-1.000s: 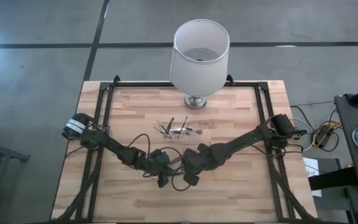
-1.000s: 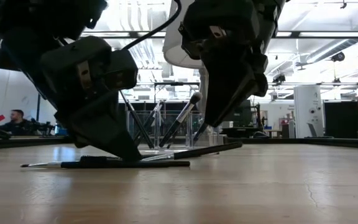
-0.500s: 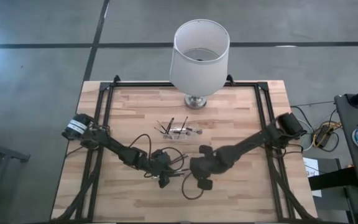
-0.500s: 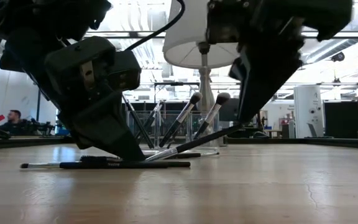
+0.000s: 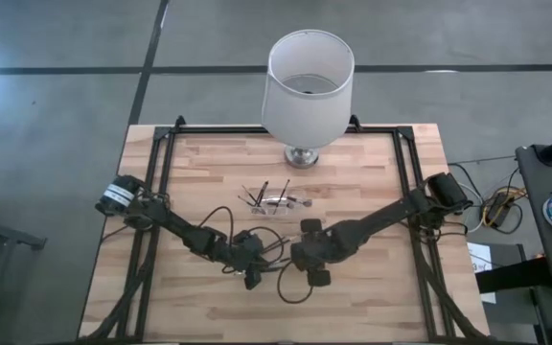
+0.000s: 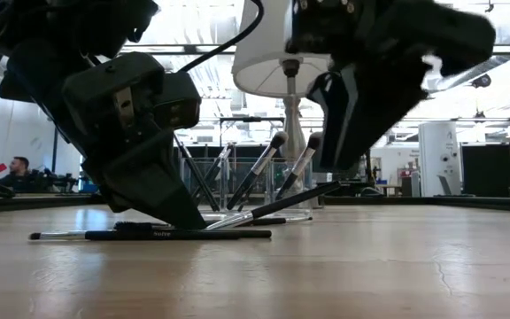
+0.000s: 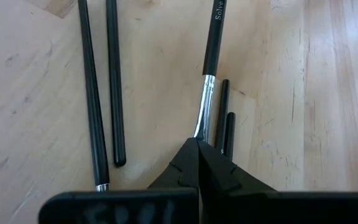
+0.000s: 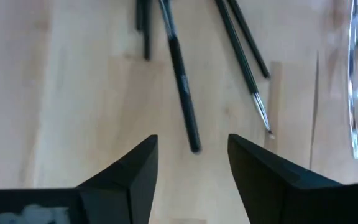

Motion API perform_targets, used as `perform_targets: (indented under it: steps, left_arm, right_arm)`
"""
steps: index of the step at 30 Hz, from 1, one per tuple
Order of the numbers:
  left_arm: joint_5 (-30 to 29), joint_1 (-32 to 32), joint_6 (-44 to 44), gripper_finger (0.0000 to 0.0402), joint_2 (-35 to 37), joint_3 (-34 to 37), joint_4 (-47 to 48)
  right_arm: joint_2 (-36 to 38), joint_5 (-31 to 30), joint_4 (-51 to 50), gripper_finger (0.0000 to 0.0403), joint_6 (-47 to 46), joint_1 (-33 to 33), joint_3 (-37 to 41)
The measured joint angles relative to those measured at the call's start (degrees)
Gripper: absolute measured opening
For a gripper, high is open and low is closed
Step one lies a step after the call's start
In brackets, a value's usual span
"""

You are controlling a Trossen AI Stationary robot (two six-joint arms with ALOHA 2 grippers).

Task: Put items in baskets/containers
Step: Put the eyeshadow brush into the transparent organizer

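Note:
Several thin dark brushes lie on the wood between my grippers (image 7: 89, 93) (image 8: 241, 43). The clear holder (image 5: 278, 203) stands behind them near the table's middle, with a few brushes (image 6: 264, 168) leaning upright in it. My left gripper (image 7: 197, 146) is shut on one black brush (image 6: 273, 208) down at the table. My right gripper (image 8: 192, 146) is open just to its right. Its fingers stand either side of that brush's free handle end (image 8: 194, 144) without touching it. My left gripper pinches the brush at its silver ferrule (image 7: 201, 118) between its two fingertips. The fingers slant down from the table's left and lie roughly along the brush. The held end is at the table, and the handle slopes up to the right with its free end (image 6: 330, 187) raised.
A large white lampshade on a metal base (image 5: 307, 81) stands at the far middle, behind the holder. Two long brushes (image 6: 149, 235) lie flat near my left gripper. Black frame rails (image 5: 161, 182) run along the table's sides.
My right gripper has turned and opened wider near the brush's handle end, with little change of place. The brush's free end has tipped up a little while its ferrule end has stayed in my left gripper.

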State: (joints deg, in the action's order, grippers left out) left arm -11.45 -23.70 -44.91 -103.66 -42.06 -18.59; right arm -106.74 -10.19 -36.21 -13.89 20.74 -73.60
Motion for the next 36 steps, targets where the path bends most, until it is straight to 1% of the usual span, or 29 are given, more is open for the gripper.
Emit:
perform_targets:
  steps: [2,6,11,16,24,32,36]
  left_arm:
    - [0.0,0.0,0.0,0.0,0.0,0.0,0.0]
    - [0.0,0.0,-0.2,0.0,0.0,0.0,0.0]
    - [0.0,0.0,-0.5,0.0,0.0,0.0,0.0]
    - [0.0,0.0,-0.5,0.0,0.0,0.1,0.1]
    - [0.0,0.0,-0.6,0.0,-0.1,0.1,0.1]
    - [0.0,0.0,-0.5,0.0,-0.1,0.1,0.1]
    - [0.0,0.0,-0.5,0.0,-0.1,0.1,0.1]
  right_arm:
    - [-0.1,0.7,0.8,0.0189,0.6,-0.4,-0.7]
    - [-2.5,4.4,2.1,0.0181,1.3,-2.1,-2.3]
    - [-7.2,4.6,2.6,0.0173,5.9,-2.4,-7.4]
    - [-10.2,4.7,2.6,0.0171,6.6,-2.4,-10.1]
    - [-12.3,4.6,3.0,0.0165,6.4,-2.7,-9.9]
    - [-12.9,4.7,5.1,0.0145,6.6,-3.2,-10.2]
    - [-13.0,6.2,5.1,0.0131,6.8,-3.8,-10.2]
